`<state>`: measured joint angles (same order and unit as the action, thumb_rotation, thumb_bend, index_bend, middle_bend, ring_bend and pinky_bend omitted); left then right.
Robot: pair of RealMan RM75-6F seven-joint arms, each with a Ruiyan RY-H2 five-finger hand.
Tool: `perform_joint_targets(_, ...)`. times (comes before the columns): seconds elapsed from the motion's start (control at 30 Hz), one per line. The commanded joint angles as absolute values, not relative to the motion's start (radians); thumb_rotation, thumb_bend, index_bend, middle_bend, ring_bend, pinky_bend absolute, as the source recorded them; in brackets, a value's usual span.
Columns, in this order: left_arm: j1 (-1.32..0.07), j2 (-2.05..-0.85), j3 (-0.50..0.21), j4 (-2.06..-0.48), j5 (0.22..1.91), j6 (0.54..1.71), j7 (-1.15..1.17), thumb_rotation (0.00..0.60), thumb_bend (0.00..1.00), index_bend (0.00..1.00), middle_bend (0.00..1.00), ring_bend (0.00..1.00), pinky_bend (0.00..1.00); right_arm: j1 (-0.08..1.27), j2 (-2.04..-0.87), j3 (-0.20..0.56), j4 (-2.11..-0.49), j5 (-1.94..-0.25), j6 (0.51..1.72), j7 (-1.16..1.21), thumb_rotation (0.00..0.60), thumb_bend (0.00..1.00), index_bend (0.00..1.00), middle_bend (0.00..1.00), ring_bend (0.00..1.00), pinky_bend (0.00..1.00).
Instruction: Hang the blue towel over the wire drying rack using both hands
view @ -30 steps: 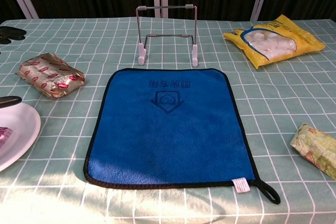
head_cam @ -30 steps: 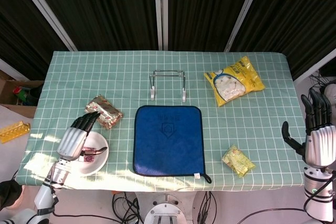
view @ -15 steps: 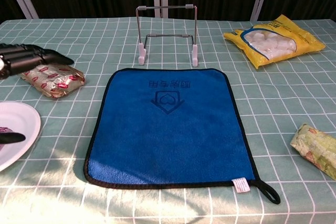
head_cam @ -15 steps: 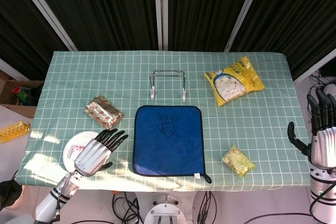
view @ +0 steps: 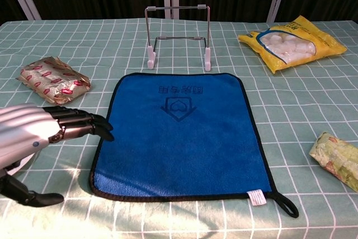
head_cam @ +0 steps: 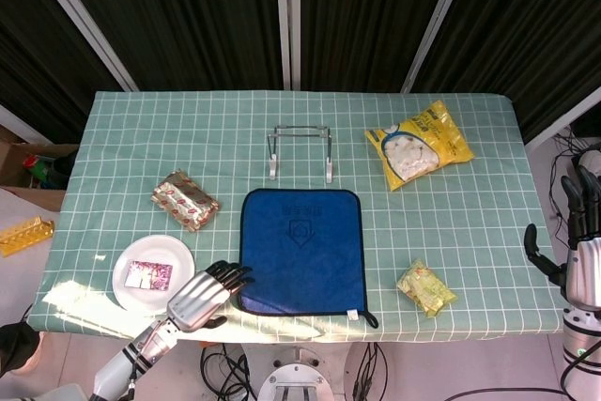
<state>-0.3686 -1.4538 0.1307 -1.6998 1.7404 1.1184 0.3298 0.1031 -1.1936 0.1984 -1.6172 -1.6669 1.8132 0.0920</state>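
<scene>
The blue towel lies flat on the table, centred near the front edge, directly in front of the wire drying rack. The left hand hovers at the towel's near-left corner, fingers extended and apart, holding nothing. The right hand is off the table's right edge, fingers upright and spread, holding nothing. A white plate sits left of the towel; a yellow snack bag lies far right.
</scene>
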Motion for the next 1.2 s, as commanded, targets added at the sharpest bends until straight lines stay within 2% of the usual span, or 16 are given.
perform_joint_targets(0.03,-0.376,-1.478,0.134,-1.679,1.741,1.111,0.307,0.6,0.18,0.23,0.16,0.17,0.23,0.102,-1.196,0.196,-1.61,-1.667,1.812,0.096,0.6,0.44,0.0,0.0,0.0,0.0)
perform_joint_targets(0.33,-0.39,-1.545,0.131,-1.616,1.712,1.086,0.241,0.6,0.2,0.26,0.16,0.17,0.24,0.098,-1.197,0.19,-1.596,-1.664,1.807,0.103,0.6,0.44,0.0,0.0,0.0,0.0)
perform_joint_targets(0.73,-0.38,-1.609,0.134,-1.538,1.71,1.122,0.212,0.6,0.23,0.31,0.18,0.19,0.27,0.095,-1.202,0.186,-1.591,-1.663,1.803,0.101,0.6,0.44,0.0,0.0,0.0,0.0)
perform_joint_targets(1.2,-0.392,-1.642,0.13,-1.494,1.7,1.126,0.176,0.6,0.28,0.35,0.19,0.19,0.27,0.096,-1.206,0.179,-1.589,-1.662,1.79,0.084,0.6,0.45,0.0,0.0,0.0,0.0)
